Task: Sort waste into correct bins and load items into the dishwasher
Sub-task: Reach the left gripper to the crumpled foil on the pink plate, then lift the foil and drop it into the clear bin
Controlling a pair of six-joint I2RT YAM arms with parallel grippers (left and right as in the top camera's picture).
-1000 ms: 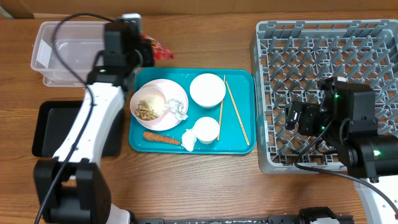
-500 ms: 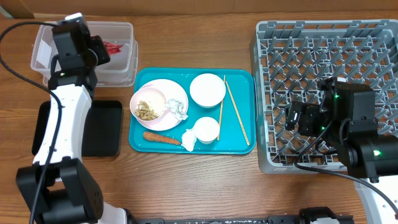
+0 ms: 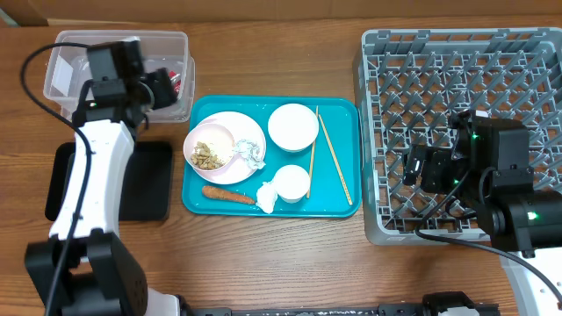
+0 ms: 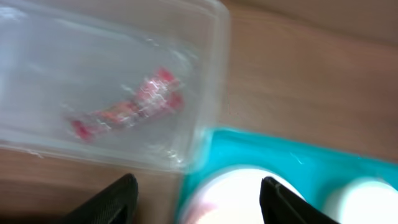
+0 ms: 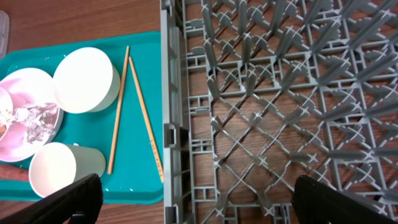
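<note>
- Left wrist view: left end effector point(image 4: 198, 191) is spread wide and empty near a corner of the clear tub point(image 4: 214, 81); red snack wrapper point(image 4: 134, 106) lies inside it.
- Right end effector point(image 5: 199, 190) is spread wide above the dish rack point(image 5: 174, 74).

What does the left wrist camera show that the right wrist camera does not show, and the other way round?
Only the left wrist view shows the clear tub with the red wrapper lying inside it. Only the right wrist view shows the grey rack, the two chopsticks, the small cup and the crumpled foil on the plate. Both show the teal tray, the plate and the wooden table.
</note>
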